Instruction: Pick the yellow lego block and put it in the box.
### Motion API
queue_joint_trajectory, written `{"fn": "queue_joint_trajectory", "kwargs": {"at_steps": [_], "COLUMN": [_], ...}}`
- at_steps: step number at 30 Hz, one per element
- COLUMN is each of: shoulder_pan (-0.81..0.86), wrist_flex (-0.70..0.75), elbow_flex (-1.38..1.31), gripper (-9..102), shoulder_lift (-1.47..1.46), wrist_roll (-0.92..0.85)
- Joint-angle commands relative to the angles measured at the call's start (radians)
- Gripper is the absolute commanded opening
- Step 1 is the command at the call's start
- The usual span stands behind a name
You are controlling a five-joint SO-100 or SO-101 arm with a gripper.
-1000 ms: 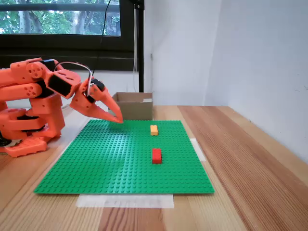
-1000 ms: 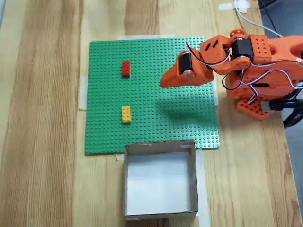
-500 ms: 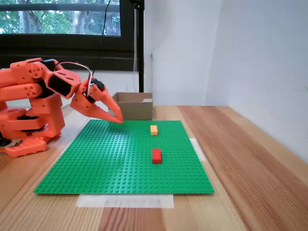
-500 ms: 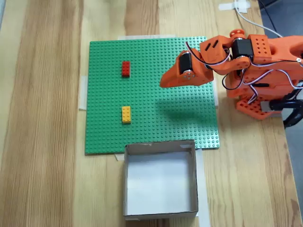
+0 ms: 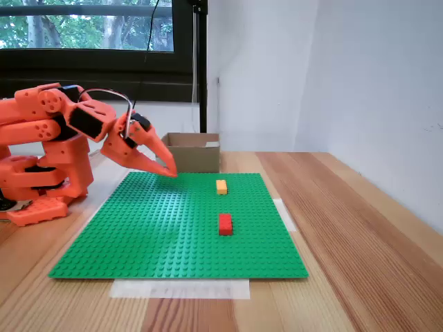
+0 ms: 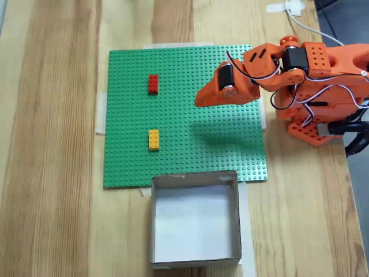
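Note:
The yellow lego block (image 5: pixel 221 186) (image 6: pixel 154 139) lies on the green baseplate (image 5: pixel 173 228) (image 6: pixel 184 115), between the red brick and the box. The brown cardboard box (image 6: pixel 196 219) (image 5: pixel 194 151) stands open and looks empty, just off the baseplate's edge. My orange gripper (image 5: pixel 168 170) (image 6: pixel 199 101) hangs shut over the baseplate, tips pointing down and holding nothing, well apart from the yellow block, near the arm's side of the plate.
A red brick (image 5: pixel 225 223) (image 6: pixel 153 83) sits on the baseplate farther from the box. The orange arm base (image 6: pixel 323 86) (image 5: pixel 38 173) stands beside the plate. A white wall (image 5: pixel 374 97) runs along the table's right side in the low fixed view.

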Motion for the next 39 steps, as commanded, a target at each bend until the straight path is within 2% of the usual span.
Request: {"fn": "queue_joint_trajectory", "kwargs": {"at_steps": [1,39], "shoulder_pan": [-0.006,0.0], "wrist_flex": [-0.014,-0.026], "elbow_flex": [0.009,0.005], "gripper": [-1,-1], "shoulder_lift": [0.008,-0.008], "wrist_roll": [-0.003,0.003]}}
